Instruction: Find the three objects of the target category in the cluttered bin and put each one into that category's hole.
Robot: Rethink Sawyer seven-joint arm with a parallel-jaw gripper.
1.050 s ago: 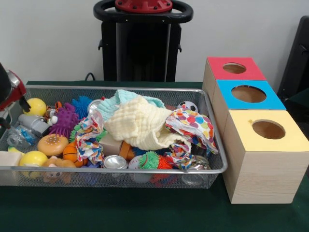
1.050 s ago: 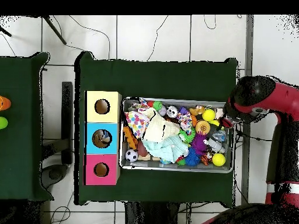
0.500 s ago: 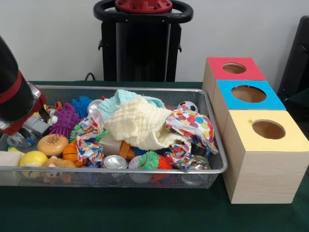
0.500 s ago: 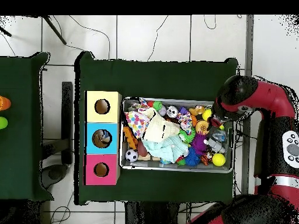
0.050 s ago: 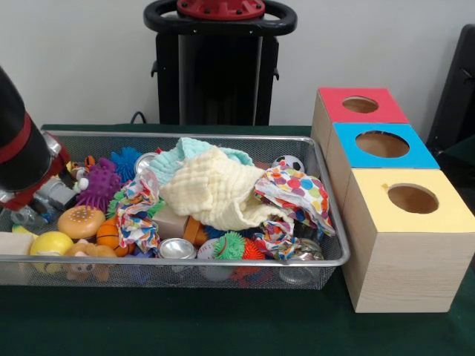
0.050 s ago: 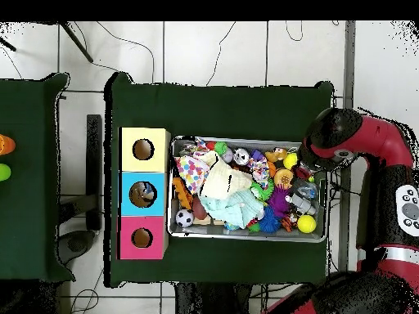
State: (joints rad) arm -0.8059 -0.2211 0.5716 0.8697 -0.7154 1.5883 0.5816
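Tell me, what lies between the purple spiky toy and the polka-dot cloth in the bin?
In the front view, the pale yellow cloth lies between the purple spiky toy and the polka-dot cloth.

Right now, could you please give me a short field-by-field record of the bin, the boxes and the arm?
bin: wire mesh, heaped with toys and cloths
top of heap: yellow cloth, dotted cloth
boxes: red, blue, yellow in a row beside the bin, one round hole in each top
blue box: something inside, overhead view
arm: over the bin's end farthest from the boxes
hand: open
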